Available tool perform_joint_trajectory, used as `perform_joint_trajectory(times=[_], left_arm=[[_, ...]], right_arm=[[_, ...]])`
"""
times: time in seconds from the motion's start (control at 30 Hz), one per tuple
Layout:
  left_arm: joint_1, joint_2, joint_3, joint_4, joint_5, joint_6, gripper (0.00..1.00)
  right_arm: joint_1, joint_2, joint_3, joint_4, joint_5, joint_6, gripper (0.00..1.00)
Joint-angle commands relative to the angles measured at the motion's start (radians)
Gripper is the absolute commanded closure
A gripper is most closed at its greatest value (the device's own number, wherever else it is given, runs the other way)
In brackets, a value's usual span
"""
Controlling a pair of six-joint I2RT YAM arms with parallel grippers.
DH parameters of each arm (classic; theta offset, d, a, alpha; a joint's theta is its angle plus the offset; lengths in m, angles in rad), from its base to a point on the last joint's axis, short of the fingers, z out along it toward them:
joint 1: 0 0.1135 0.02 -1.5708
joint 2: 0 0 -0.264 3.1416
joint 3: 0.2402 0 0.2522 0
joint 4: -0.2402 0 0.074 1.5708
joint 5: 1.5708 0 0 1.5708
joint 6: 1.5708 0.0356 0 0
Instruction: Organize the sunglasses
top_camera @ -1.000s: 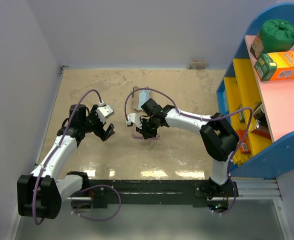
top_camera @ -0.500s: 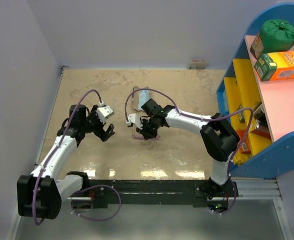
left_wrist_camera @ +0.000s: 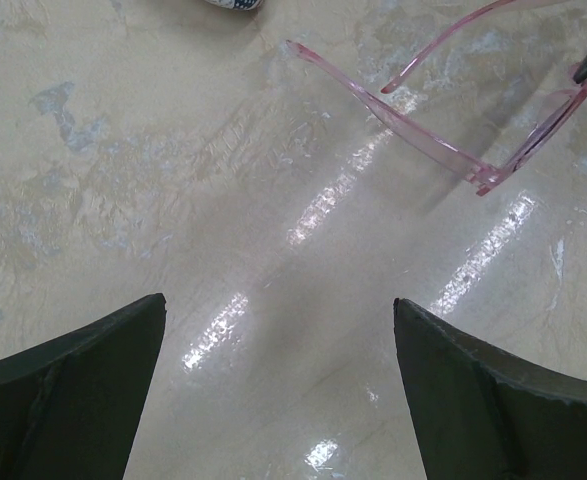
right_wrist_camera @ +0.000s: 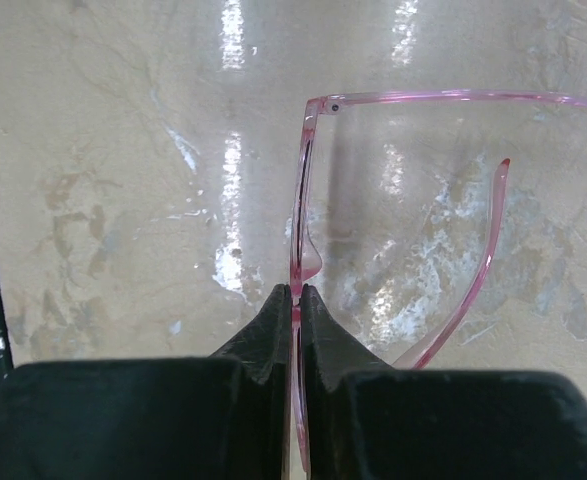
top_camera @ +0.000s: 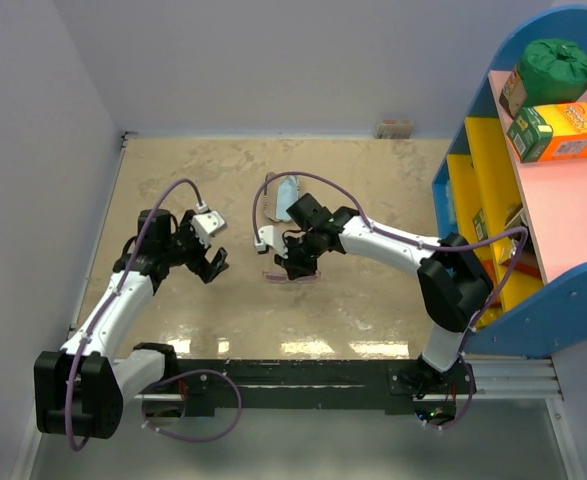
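Observation:
The sunglasses, thin and translucent pink with clear lenses, are held by the front of the frame near the bridge. My right gripper is shut on that frame, and both arms of the glasses stand unfolded. From above, the right gripper is at mid-table with the sunglasses just below its fingers, low over the tabletop. My left gripper hangs a short way to their left, open and holding nothing. In the left wrist view the sunglasses lie ahead to the right, beyond the left gripper.
An oblong printed case and a pale blue cloth lie just behind the right gripper. A blue and yellow shelf unit fills the right side, with a green bag and an orange box on top.
The right arm's elbow has swung a little to the right while its gripper keeps the sunglasses at about the same spot. The left arm has not moved.

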Motion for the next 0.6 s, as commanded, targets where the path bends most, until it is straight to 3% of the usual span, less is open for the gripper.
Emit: perform_joint_trajectory(times=[0.0,0.17,0.57], left_arm=[[0.011,-0.018,0.008,0.025,0.025,0.012,0.00],[0.011,-0.012,0.013,0.022,0.023,0.007,0.00],[0.014,-0.029,0.010,0.022,0.022,0.004,0.00]], right_arm=[[0.004,-0.051,0.042,-0.064,-0.065,-0.018,1.00],[0.004,-0.057,0.078,-0.102,-0.027,0.007,1.00],[-0.002,-0.264,-0.008,-0.056,-0.041,-0.062,1.00]])
